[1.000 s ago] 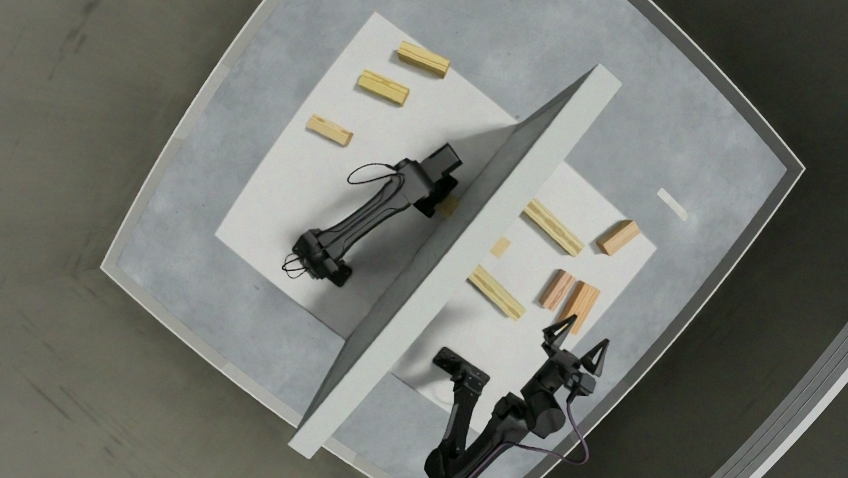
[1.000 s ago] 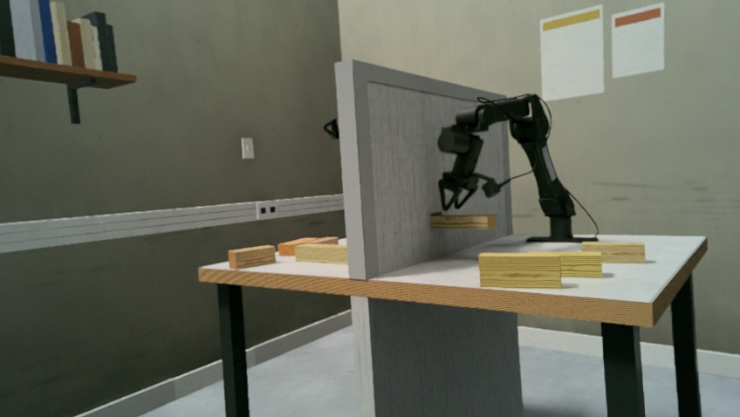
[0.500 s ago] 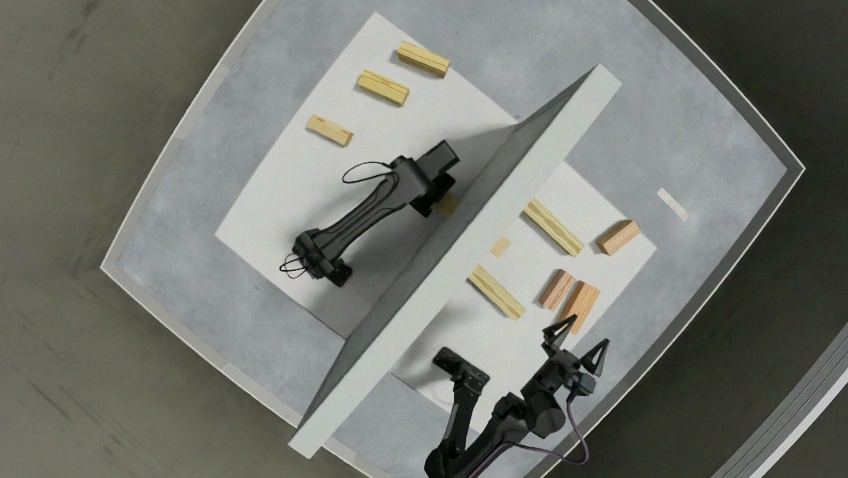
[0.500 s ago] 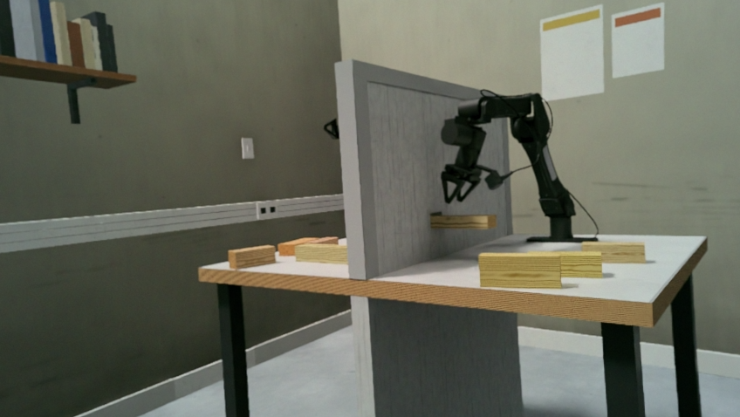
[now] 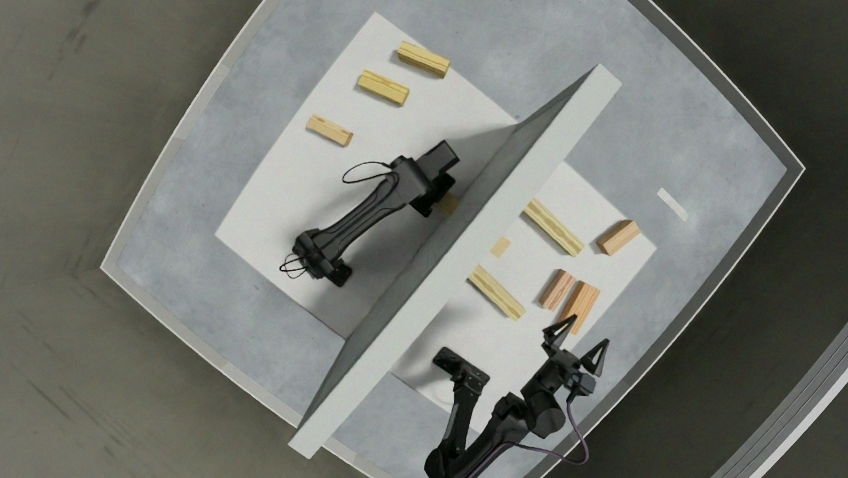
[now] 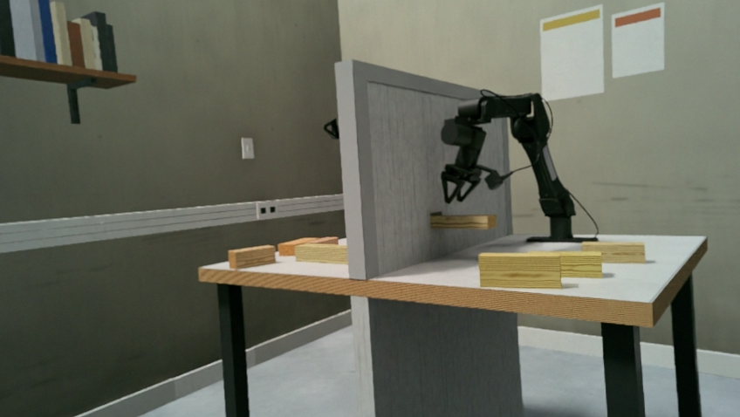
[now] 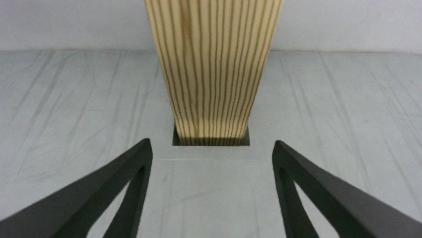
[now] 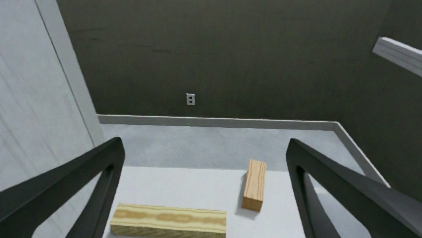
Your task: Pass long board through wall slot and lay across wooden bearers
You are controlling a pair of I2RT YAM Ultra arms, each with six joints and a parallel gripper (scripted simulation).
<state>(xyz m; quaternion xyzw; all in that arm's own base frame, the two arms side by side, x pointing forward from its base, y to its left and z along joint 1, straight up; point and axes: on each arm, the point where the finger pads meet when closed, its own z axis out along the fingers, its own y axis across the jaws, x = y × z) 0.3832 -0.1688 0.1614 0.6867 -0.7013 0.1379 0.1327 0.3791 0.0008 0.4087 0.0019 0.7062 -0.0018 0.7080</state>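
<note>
Pale wood board rests in the slot, no fingers on it

Top view: the board (image 5: 446,204) (image 6: 462,222) (image 7: 215,70) pokes out of both faces of the grey wall (image 5: 457,255) (image 6: 404,170) (image 8: 40,100). Beyond it lie the upper bearer (image 5: 553,227) (image 6: 321,253) (image 8: 170,215) and lower bearer (image 5: 497,293), with three offcuts (image 5: 618,237) (image 6: 251,256) (image 8: 254,182) farther out. The far end is short of lying across either bearer. The right gripper (image 5: 590,329) (image 8: 205,146) is spread wide, well apart from that end; a low sweep toward it could knock an offcut or turn a bearer.

Exterior view: the board sits above the table (image 6: 414,279), the left gripper (image 5: 435,195) (image 6: 455,201) (image 7: 212,147) parted and empty above it. With nobody holding on, a bump from those fingers could tip it or pull it out of the slot.

Left wrist view: the board runs into the slot (image 7: 176,137) with little spare room beside it. A skewed push could jam it.

Right wrist view: nothing between the spread fingers. If this hand grips off-centre, the board could twist and bind, or drop once its near end leaves the slot.
</note>
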